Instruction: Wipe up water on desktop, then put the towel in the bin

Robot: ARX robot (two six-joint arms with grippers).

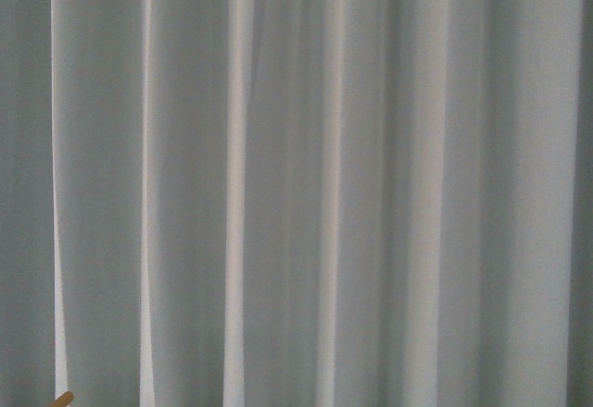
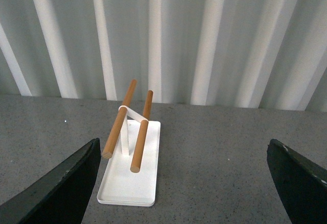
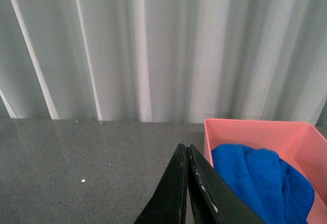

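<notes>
The bright blue towel (image 3: pixel 265 180) lies bunched inside the pink bin (image 3: pixel 265 129) in the right wrist view. My right gripper (image 3: pixel 185 150) is shut and empty, its black fingers pressed together beside the bin's near wall, above the dark grey speckled desktop (image 3: pixel 76 157). My left gripper (image 2: pixel 184 157) is open and empty, its two black fingers (image 2: pixel 61 188) wide apart over the desktop (image 2: pixel 214 157). The front view shows only curtain and no gripper.
A small white tray (image 2: pixel 127 183) with two wooden rods (image 2: pixel 140 137) on a white stand sits on the desktop ahead of my left gripper. Pale pleated curtains (image 1: pixel 296 184) hang behind the desk. One wooden rod tip (image 1: pixel 63 398) shows at the front view's lower left.
</notes>
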